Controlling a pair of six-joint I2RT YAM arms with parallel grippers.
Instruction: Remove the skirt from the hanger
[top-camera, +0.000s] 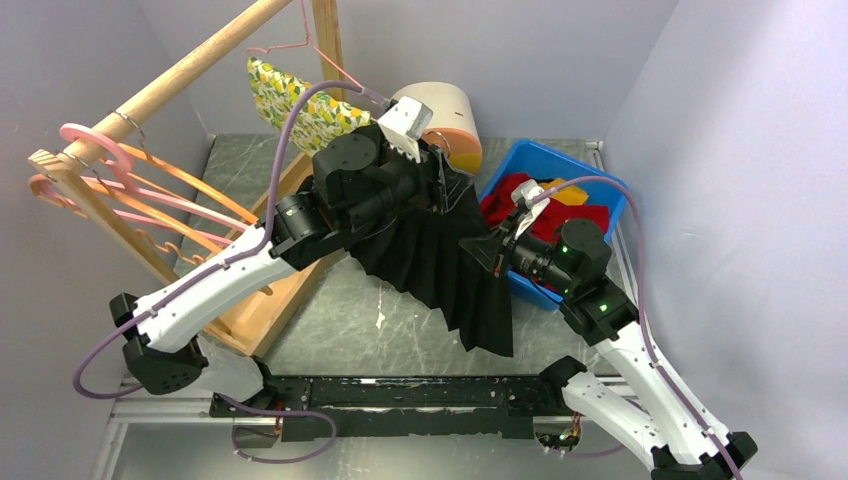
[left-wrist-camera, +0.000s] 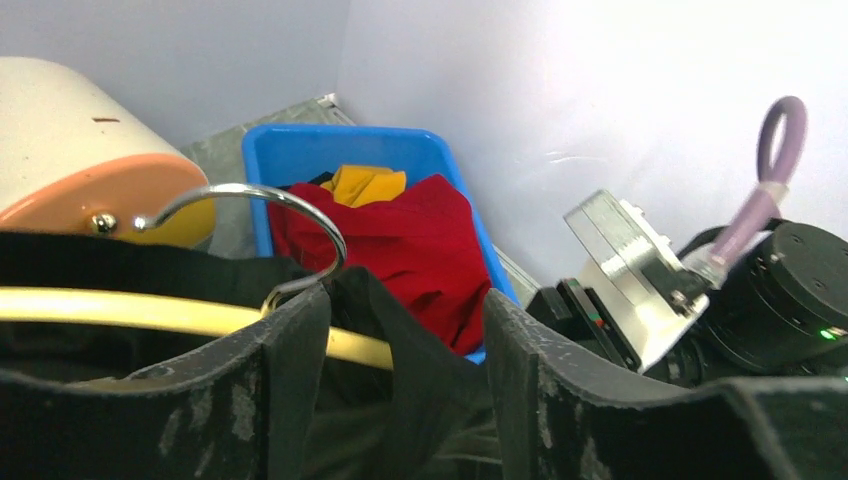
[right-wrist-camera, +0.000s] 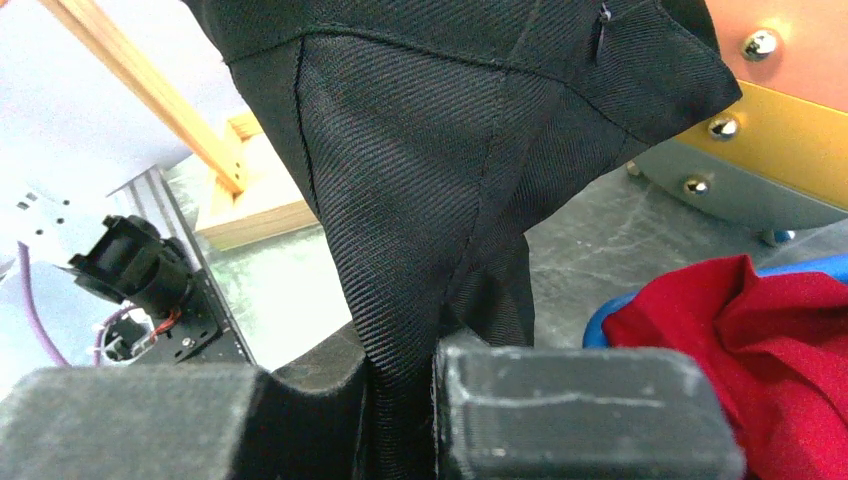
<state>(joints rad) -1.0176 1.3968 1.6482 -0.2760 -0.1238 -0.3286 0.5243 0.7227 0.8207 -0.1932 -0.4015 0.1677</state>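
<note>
Currently the right gripper (right-wrist-camera: 400, 375) clamps the skirt (right-wrist-camera: 420, 200). The left gripper (left-wrist-camera: 405, 345), upper centre, stands apart astride the hanger (left-wrist-camera: 120, 308). Pulling may snag fabric.

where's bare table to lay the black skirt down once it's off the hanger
Bare table lies between the wooden rack base and the skirt hem, down to the front rail. Crowded: the blue bin at back right is heaped with red clothes.
</note>
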